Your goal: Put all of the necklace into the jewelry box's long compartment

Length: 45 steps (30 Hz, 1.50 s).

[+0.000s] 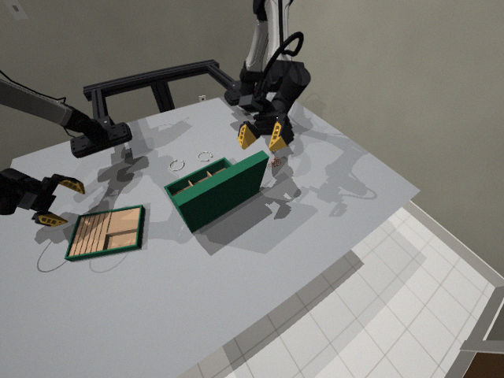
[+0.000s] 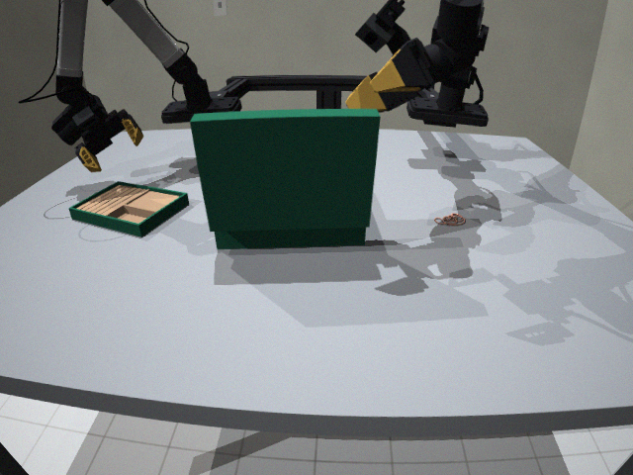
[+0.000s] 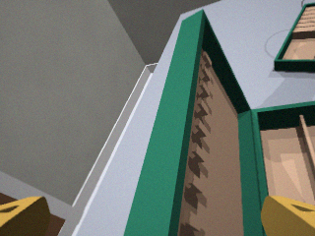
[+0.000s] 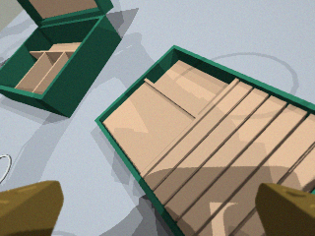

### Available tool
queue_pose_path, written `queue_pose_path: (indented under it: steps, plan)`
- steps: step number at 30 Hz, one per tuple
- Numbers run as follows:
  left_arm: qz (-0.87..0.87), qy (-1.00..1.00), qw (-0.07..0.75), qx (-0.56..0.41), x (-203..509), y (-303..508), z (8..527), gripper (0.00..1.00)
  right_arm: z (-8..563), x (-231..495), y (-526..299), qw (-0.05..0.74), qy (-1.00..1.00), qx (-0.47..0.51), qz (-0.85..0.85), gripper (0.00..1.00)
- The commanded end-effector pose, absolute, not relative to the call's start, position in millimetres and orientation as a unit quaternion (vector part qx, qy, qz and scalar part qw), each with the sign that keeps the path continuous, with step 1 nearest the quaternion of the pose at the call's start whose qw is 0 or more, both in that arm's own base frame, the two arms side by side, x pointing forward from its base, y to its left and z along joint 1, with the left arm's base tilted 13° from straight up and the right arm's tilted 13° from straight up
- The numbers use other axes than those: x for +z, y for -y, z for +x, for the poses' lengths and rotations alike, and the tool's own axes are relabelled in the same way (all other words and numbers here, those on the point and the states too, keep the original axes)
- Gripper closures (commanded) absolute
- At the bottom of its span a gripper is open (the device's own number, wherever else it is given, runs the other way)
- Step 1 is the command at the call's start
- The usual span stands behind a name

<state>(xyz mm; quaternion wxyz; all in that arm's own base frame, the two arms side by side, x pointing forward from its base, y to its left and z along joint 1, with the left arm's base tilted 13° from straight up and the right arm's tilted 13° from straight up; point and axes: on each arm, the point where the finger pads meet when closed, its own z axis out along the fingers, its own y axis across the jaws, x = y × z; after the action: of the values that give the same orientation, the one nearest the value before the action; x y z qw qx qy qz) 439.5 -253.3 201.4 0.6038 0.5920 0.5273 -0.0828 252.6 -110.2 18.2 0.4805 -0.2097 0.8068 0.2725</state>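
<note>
The copper-coloured necklace (image 1: 274, 162) (image 2: 450, 220) lies bunched on the table beside the green jewelry box (image 1: 224, 199) (image 2: 286, 173) (image 3: 167, 123) (image 4: 81, 74). The box's lid stands open, with hooks inside. Thin dividers show inside the box; the lid hides part of its compartments in the top view. Two pale open bangles lie behind the box, one bangle (image 1: 176, 170) left of the other bangle (image 1: 198, 156). My left gripper (image 1: 260, 147) (image 2: 365, 105) (image 3: 156, 206) is open and empty, above the table near the lid and necklace. My right gripper (image 1: 75, 208) (image 2: 120, 157) (image 4: 158, 191) is open and empty above the tray's edge.
A green-rimmed tray (image 1: 140, 227) (image 2: 141, 228) (image 3: 295, 65) (image 4: 120, 150) with slots and two larger compartments lies apart from the box. The raised lid is a tall wall between the box's inside and the table's front edge.
</note>
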Motion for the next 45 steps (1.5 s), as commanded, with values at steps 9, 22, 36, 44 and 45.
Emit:
queue_pose_path:
  steps: [9, 22, 36, 44, 45]
  plan:
    - [0.592, -0.519, 0.611, -0.081, 209.7, 255.5, 438.8, 0.00, 253.5, 21.0, 112.4, 0.483, -0.806, 0.268, -0.211, 0.00]
    - [0.601, -0.540, 0.586, -0.070, 196.1, 244.1, 436.7, 0.00, 258.8, 23.1, 114.9, 0.476, -0.812, 0.259, -0.219, 0.00]
    - [0.648, -0.661, 0.376, -0.028, 110.4, 134.4, 397.2, 0.00, 302.2, 20.6, 70.6, 0.377, -0.840, 0.225, -0.321, 0.00]
    - [0.654, -0.710, 0.257, -0.039, 83.4, 68.1, 345.7, 0.00, 344.5, 25.6, -21.2, 0.310, -0.832, 0.143, -0.436, 0.00]
    - [0.654, -0.713, 0.250, -0.040, 82.3, 63.7, 341.6, 0.00, 346.9, 27.8, -35.5, 0.308, -0.829, 0.132, -0.448, 0.00]
